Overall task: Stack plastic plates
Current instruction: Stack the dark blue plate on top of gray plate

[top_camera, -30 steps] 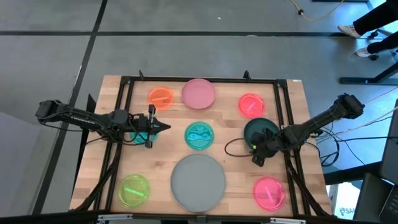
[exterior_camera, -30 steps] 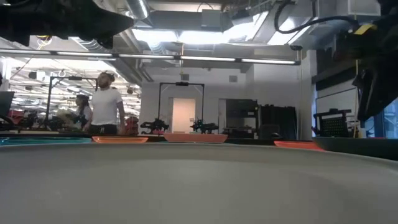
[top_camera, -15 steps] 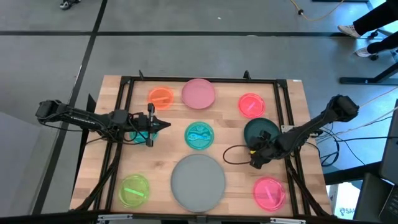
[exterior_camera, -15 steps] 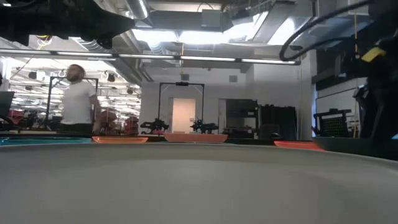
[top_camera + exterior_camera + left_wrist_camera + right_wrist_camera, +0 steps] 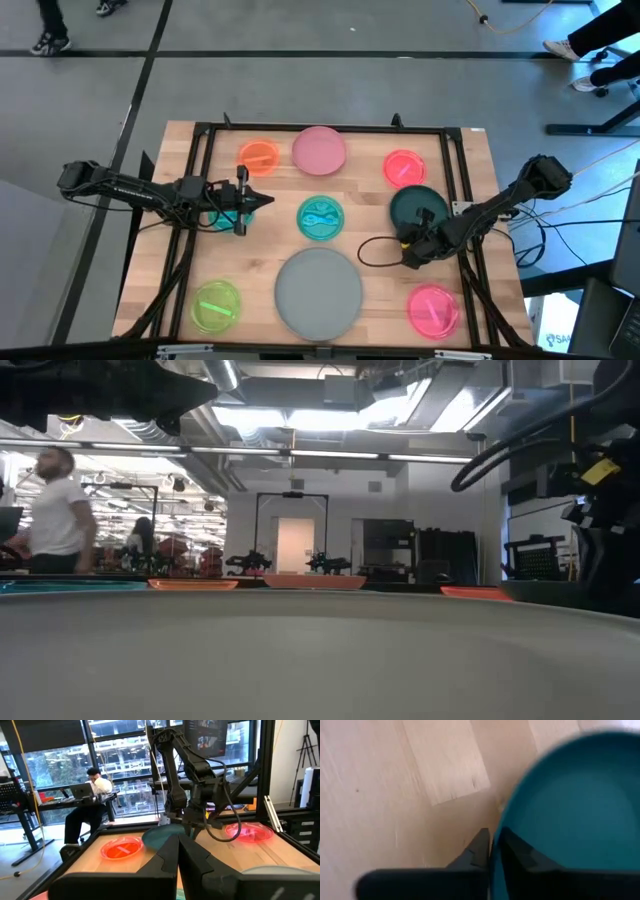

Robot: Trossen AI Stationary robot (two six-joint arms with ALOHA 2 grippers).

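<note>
My right gripper [image 5: 408, 246] is shut on the near rim of the medium dark teal plate [image 5: 418, 208] at the table's right. My left gripper [image 5: 266, 203] is shut and empty above the table's left middle, pointing at the small teal plate [image 5: 320, 218]. The large grey plate [image 5: 318, 290] lies flat at the near middle. Orange [image 5: 259, 156], pale pink [image 5: 319, 150] and hot-pink [image 5: 403, 168] plates lie along the far side. A lime-green plate [image 5: 216, 305] and a second hot-pink plate [image 5: 432, 308] lie near the front. My right gripper pinches the dark teal plate's rim [image 5: 496, 851] between its two fingers, one finger inside the plate and one outside. The fingers come from above, slanting down at the plate's near edge. Whether the plate is lifted off the table, I cannot tell.
A black frame [image 5: 320, 128] runs around the wooden table top. A loop of black cable [image 5: 372, 248] lies left of my right gripper. Bare wood shows between the small teal plate and the grey plate. A person [image 5: 55, 510] moves in the room behind.
My right gripper has come down a little onto the near rim of the dark teal plate and closed. The person in the background has walked to the left.
</note>
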